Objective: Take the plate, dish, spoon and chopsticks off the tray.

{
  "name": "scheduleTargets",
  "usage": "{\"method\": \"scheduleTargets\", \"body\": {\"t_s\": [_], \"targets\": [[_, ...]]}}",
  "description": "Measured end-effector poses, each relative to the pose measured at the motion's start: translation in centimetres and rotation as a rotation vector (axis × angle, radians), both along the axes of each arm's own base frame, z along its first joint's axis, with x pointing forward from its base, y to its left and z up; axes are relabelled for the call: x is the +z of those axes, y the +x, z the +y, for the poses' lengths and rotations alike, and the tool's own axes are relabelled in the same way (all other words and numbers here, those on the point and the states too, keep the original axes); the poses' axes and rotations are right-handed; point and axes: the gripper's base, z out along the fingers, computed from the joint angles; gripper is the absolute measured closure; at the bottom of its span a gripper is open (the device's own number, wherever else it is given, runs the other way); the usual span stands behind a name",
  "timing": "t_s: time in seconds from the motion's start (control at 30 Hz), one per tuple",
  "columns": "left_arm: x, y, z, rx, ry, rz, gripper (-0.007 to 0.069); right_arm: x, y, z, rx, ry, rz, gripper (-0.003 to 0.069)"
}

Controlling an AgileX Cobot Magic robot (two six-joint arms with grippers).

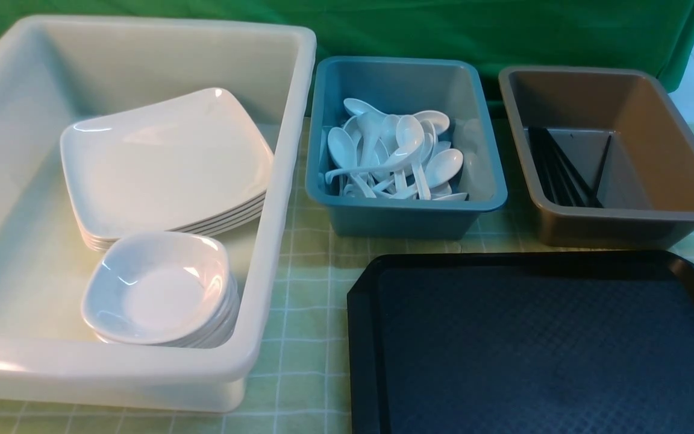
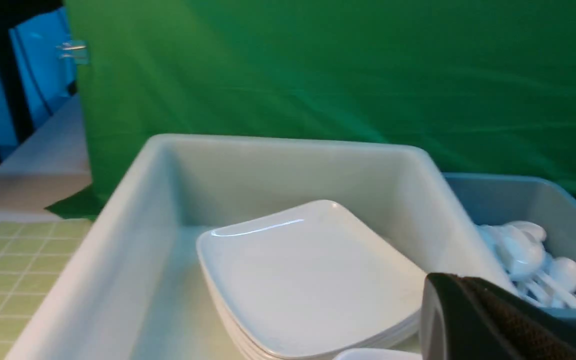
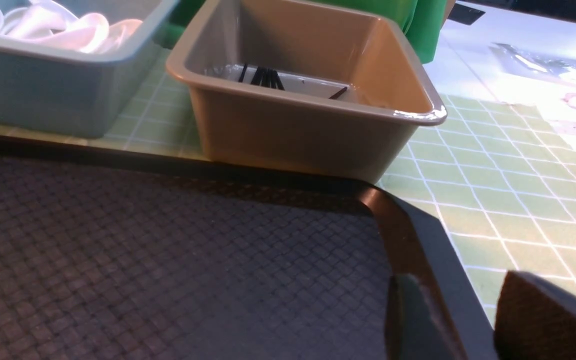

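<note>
My tray (image 1: 540, 343) lies bare on the bench (image 1: 305, 283). The plate (image 1: 166, 163) tops its stack in the white bin (image 1: 287, 181), spoons (image 1: 392, 157) fill the blue bin (image 1: 407, 214), and chopsticks (image 1: 561, 169) lie in the brown bin (image 1: 618, 226). My left claw (image 2: 498, 320) is closed and empty; my right claw (image 3: 460, 320) gapes partway, empty.

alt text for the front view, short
Black tray with no tableware on its visible part, on a green checked cloth. Left of it: a white bin with stacked plates and dishes; behind it: a blue bin of spoons, a brown bin of chopsticks.
</note>
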Motion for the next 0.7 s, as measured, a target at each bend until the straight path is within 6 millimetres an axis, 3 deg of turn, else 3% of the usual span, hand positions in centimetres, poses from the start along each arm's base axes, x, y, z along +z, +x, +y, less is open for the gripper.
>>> {"method": "scheduleTargets", "body": {"t_s": [0.07,0.17,0.23,0.27,0.33,0.5,0.7], "targets": [[-1.4,0.4,0.4,0.028,-0.027,0.002,0.0636,0.0,0.0,0.0,0.000,0.000,0.000,0.0418],[-6.0,0.9,1.1,0.061,-0.087,0.056,0.0636,0.0,0.0,0.0,0.000,0.000,0.000,0.0418],[-7.5,1.0,1.2,0.056,-0.104,0.071,0.0636,0.0,0.0,0.0,0.000,0.001,0.000,0.0418],[-9.6,1.1,1.2,0.038,-0.116,0.084,0.0636,0.0,0.0,0.0,0.000,0.002,0.000,0.0418],[-11.4,1.1,1.0,0.009,-0.104,0.090,0.0636,0.0,0.0,0.0,0.000,0.002,0.000,0.0418],[-14.6,0.7,0.7,-0.072,-0.047,0.112,0.0636,0.0,0.0,0.0,0.000,0.001,0.000,0.0418],[-16.6,0.5,0.6,-0.102,-0.002,0.107,0.0636,0.0,0.0,0.0,0.000,0.001,-0.001,0.0418]]}}
